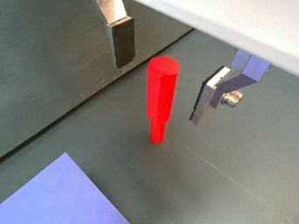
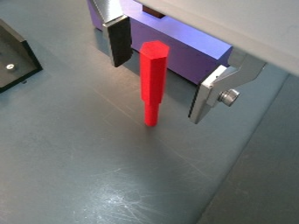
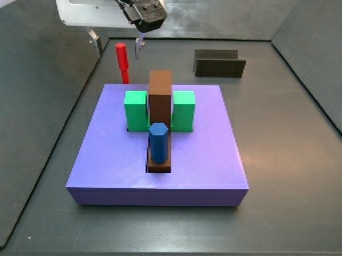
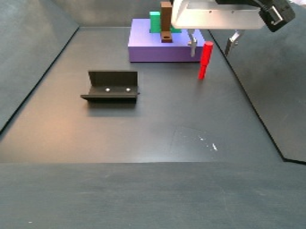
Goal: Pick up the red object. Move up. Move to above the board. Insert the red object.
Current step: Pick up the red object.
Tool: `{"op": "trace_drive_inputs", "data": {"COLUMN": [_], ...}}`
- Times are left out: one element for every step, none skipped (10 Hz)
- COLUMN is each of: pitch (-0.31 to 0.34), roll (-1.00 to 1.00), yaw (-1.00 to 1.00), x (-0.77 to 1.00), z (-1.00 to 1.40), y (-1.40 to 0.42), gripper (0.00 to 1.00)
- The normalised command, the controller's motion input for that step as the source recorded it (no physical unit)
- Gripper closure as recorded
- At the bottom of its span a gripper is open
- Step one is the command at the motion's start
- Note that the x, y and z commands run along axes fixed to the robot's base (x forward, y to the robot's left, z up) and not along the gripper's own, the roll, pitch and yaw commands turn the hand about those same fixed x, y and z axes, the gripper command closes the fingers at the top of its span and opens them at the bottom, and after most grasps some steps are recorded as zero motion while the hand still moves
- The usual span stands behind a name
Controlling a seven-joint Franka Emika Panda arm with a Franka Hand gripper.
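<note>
Red object (image 1: 162, 96) stood upright on the dark counter (image 2: 105, 175), just beside the far left edge of the board (image 3: 160, 150) in a side view, and the claw (image 2: 163, 72) was spread around its upper part, with both fingers (image 1: 121, 42) apart from it. The pick-up step was in hand, I judged. The next move called for the claw to come a little lower and press together on the peg before any lifting.

I count one red peg (image 3: 122, 62), one blue peg (image 3: 158, 142), two green blocks (image 3: 136, 111), one brown bar (image 3: 160, 98), one board (image 3: 201, 165), one fixture (image 4: 111, 87), and one end effector (image 2: 158, 79) around the red peg.
</note>
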Motion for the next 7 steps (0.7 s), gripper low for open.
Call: {"op": "trace_drive_inputs", "data": {"pitch": [-0.014,0.000,0.000,0.000,0.000,0.000,0.000], "roll": [0.03,0.00,0.00,0.00,0.00,0.00,0.00], "yaw": [0.00,0.00,0.00,0.00,0.00,0.00,0.00], "x": [0.00,0.00,0.00,0.00,0.00,0.00,0.00], "z": [-0.04,0.00,0.00,0.00,0.00,0.00,0.00], "y": [-0.08,0.00,0.00,0.00,0.00,0.00,0.00], "gripper": [0.00,0.00,1.00,1.00,1.00,1.00,1.00]}}
